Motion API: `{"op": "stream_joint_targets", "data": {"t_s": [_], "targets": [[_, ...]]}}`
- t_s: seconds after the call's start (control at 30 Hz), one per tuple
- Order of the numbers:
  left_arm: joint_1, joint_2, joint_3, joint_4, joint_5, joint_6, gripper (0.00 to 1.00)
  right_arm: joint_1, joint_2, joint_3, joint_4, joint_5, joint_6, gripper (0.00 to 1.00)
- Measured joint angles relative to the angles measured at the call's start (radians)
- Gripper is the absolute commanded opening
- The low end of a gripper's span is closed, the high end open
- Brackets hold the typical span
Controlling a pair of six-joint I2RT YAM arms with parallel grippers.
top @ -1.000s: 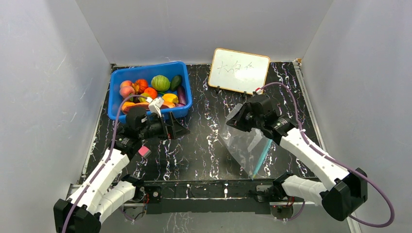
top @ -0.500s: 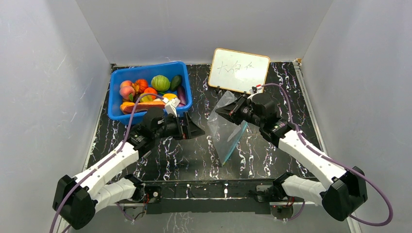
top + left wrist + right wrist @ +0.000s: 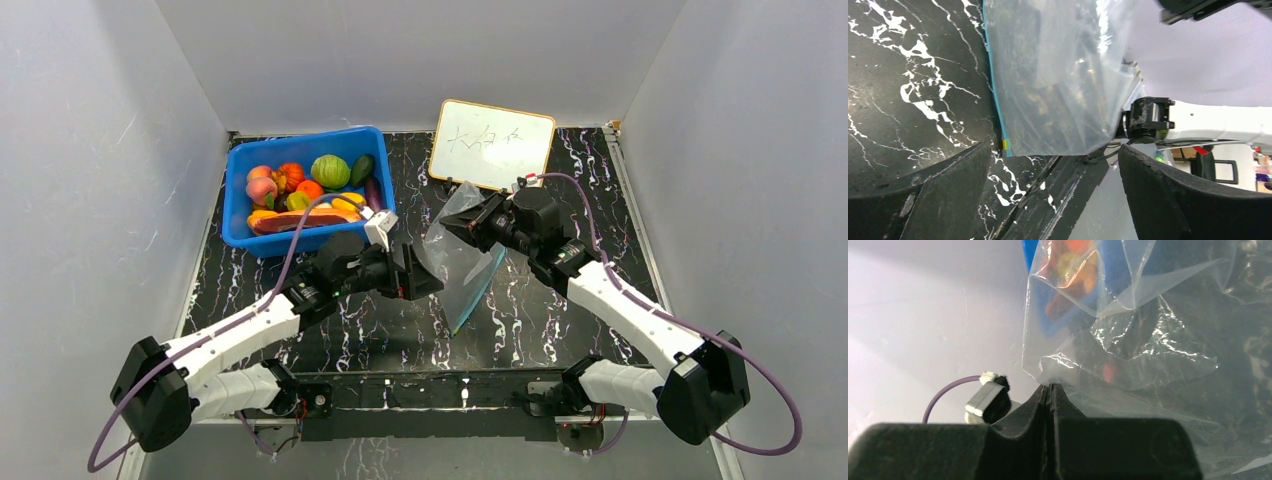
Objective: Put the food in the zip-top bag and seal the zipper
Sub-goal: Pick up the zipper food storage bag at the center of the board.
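Note:
The food (image 3: 310,190) lies piled in the blue bin (image 3: 305,141) at the back left: green round fruit, peaches, orange and red pieces. My right gripper (image 3: 462,222) is shut on an edge of the clear zip-top bag (image 3: 455,270) and holds it up over the middle of the table; in the right wrist view the fingers (image 3: 1050,387) pinch the crinkled film (image 3: 1148,340). The teal zipper (image 3: 478,292) runs down the bag's lower right side, also seen as the zipper (image 3: 994,95). My left gripper (image 3: 428,278) stands open just left of the bag (image 3: 1058,75), touching nothing.
A whiteboard (image 3: 492,145) with writing leans at the back, right of the bin. Grey walls close in three sides. The black marbled table (image 3: 360,320) has a metal rail along its near edge, where the arm bases sit.
My left arm has swung right from beside the bin to the bag, staying open. My right gripper has carried the bag left and toward the back.

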Motion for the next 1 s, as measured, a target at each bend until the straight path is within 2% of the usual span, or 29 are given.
{"op": "stream_joint_targets", "data": {"t_s": [0.2, 0.27, 0.37, 0.43, 0.47, 0.57, 0.63, 0.7, 0.77, 0.87, 1.0], "targets": [[-0.027, 0.096, 0.020, -0.022, -0.061, 0.032, 0.85, 0.000, 0.028, 0.024, 0.009, 0.002, 0.003, 0.00], [-0.043, 0.124, 0.037, -0.042, -0.091, 0.040, 0.76, 0.000, 0.030, 0.024, 0.010, 0.000, 0.003, 0.00], [-0.054, 0.149, 0.074, -0.069, -0.114, 0.053, 0.50, 0.000, 0.030, 0.024, 0.015, -0.002, 0.002, 0.00], [-0.058, 0.147, 0.092, -0.071, -0.129, 0.068, 0.13, 0.000, 0.030, 0.024, 0.017, 0.000, -0.001, 0.00], [-0.059, 0.145, 0.093, -0.069, -0.132, 0.065, 0.00, 0.000, 0.029, 0.023, 0.017, 0.003, -0.003, 0.00], [-0.059, 0.130, 0.093, -0.056, -0.142, 0.066, 0.00, 0.000, 0.029, 0.018, 0.015, 0.011, -0.020, 0.12], [-0.059, 0.119, 0.093, -0.048, -0.142, 0.068, 0.00, 0.000, 0.027, 0.016, 0.013, 0.017, -0.045, 0.25], [-0.059, 0.111, 0.093, -0.047, -0.142, 0.068, 0.00, 0.000, 0.020, 0.011, 0.000, 0.023, -0.084, 0.42], [-0.059, 0.106, 0.093, -0.050, -0.142, 0.068, 0.00, 0.000, 0.005, 0.002, -0.021, 0.034, -0.130, 0.53], [-0.059, 0.090, 0.094, -0.069, -0.141, 0.064, 0.00, 0.000, -0.035, -0.002, -0.077, 0.065, -0.239, 0.60], [-0.059, 0.061, 0.126, -0.113, -0.142, 0.054, 0.00, 0.000, -0.087, -0.002, -0.108, 0.092, -0.435, 0.66]]}}
